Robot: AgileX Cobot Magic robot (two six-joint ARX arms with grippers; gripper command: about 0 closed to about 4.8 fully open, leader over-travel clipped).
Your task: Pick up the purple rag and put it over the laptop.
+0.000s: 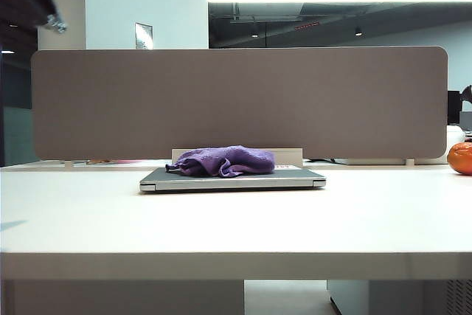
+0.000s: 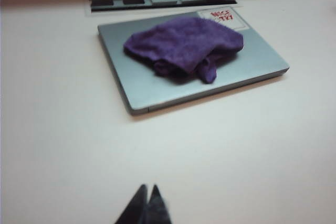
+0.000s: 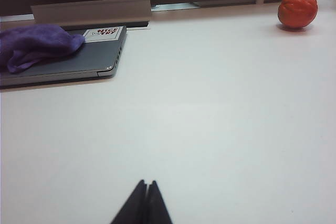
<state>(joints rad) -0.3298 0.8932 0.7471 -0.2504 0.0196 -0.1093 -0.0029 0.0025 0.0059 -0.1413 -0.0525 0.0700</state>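
Purple rag [image 2: 184,45] bunched on laptop [image 2: 157,90]; left gripper [image 2: 147,190] and right gripper [image 3: 146,184] pressed together, empty, well short of laptop. Risk: rag covers lid only partly, task maybe incomplete

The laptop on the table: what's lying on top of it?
A crumpled purple rag lies on the closed laptop, beside a white sticker with red lettering. The rag hides the lid beneath it. Both grippers, left and right, are shut, away from it.

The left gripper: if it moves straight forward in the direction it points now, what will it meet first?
Probably bare table first, since the shut left gripper looks angled down at it. Beyond lies the laptop with the purple rag on it. Depth is unclear.
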